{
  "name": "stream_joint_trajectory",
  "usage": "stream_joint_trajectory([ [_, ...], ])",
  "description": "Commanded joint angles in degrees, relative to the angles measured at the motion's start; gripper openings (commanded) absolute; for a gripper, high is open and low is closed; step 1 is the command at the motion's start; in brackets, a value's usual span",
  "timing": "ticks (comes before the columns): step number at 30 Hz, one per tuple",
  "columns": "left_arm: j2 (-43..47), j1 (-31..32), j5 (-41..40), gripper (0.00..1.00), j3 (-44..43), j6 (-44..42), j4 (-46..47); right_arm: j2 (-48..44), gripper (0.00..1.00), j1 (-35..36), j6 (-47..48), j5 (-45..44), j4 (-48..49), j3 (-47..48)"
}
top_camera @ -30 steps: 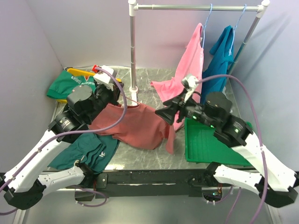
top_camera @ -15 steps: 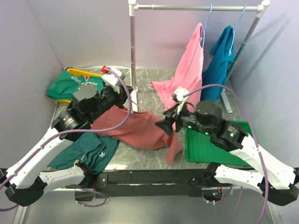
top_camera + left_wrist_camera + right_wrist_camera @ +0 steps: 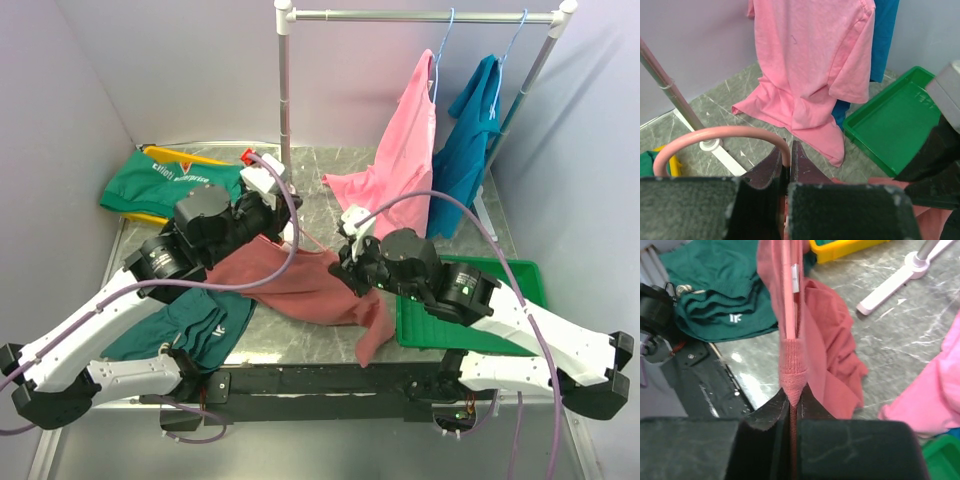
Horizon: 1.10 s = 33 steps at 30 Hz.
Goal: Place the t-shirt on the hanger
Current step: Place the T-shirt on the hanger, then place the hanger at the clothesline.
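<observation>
The brick-red t-shirt (image 3: 305,288) lies crumpled mid-table, one end drooping from my right gripper. My right gripper (image 3: 349,264) is shut on its ribbed collar (image 3: 792,365), which runs taut up and away from the jaws in the right wrist view. The salmon-pink hanger shows as a curved hook (image 3: 720,133) in the left wrist view. My left gripper (image 3: 786,156) is shut on the wire just below that curve. From above, the left gripper (image 3: 277,214) sits at the shirt's back edge and a thin length of hanger wire (image 3: 308,240) runs toward the right gripper. The rest of the hanger is hidden by cloth.
A white clothes rack pole (image 3: 284,100) stands behind the left gripper. A light pink shirt (image 3: 405,150) and a teal-blue shirt (image 3: 470,130) hang on it. A green tray (image 3: 440,320) lies right. A dark green shirt (image 3: 190,325) lies front left, another green garment (image 3: 160,185) back left.
My right gripper has swung left and down to the shirt's collar and shut on it. My left gripper has carried the hanger rightward. The shirt's right end now sags lower.
</observation>
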State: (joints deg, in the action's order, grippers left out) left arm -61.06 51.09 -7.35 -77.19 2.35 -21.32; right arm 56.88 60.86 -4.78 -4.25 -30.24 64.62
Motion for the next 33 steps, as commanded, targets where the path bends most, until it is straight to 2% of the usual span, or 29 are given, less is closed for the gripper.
stream_joint_trajectory([
  [1, -0.02, 0.76, -2.22, 0.04, -3.23, 1.08, 3.57, -3.79, 0.0, 0.84, -1.9, -4.97, 3.78, -2.48],
  [3, -0.46, 0.76, -3.54, 0.18, -3.76, 1.95, 3.65, -5.29, 0.0, 1.1, -2.43, -5.86, 4.22, -3.62],
  [4, -0.47, 0.85, -4.07, 0.4, -3.85, 2.13, 3.83, -5.9, 0.0, 1.28, -2.78, -5.94, 4.57, -4.06],
  [6, -0.2, 0.76, -5.82, 0.62, -4.02, 2.48, 4.36, -7.66, 0.0, 1.37, -3.31, -6.12, 4.66, -4.85],
  [8, 0.41, 0.76, -6.35, 0.7, -4.11, 2.4, 4.53, -9.15, 0.0, 1.54, -3.92, -6.56, 4.49, -5.38],
  [9, 0.67, 0.76, -6.01, 0.79, -4.02, 2.48, 4.71, -9.51, 0.0, 1.45, -4.19, -6.91, 4.49, -5.73],
  [13, 2.34, 0.76, -6.0, 0.96, -3.93, 2.22, 4.36, -10.65, 0.0, 1.63, -5.68, -7.7, 3.09, -6.26],
  [15, 3.31, 0.76, -6.88, 0.99, -4.11, 2.13, 3.66, -10.74, 0.0, 1.63, -6.73, -8.92, 1.77, -5.74],
  [16, 3.75, 0.76, -7.14, 0.97, -4.11, 2.05, 3.66, -10.91, 0.0, 1.63, -7.09, -9.63, 0.37, -5.65],
  [25, 8.93, 0.76, -12.24, 0.96, -3.33, 3.27, 3.48, -13.73, 0.0, 1.54, -13.06, -19.2, -10.87, 2.34],
  [28, 9.82, 0.76, -13.47, 0.97, -2.53, 4.15, 3.66, -11.89, 0.0, 1.54, -15.17, -25.44, -15.53, 9.01],
  [33, 9.99, 0.76, -13.56, 0.97, -2.79, 5.12, 3.22, -6.01, 0.0, 1.54, -15.79, -35.01, -21.87, 25.53],
])
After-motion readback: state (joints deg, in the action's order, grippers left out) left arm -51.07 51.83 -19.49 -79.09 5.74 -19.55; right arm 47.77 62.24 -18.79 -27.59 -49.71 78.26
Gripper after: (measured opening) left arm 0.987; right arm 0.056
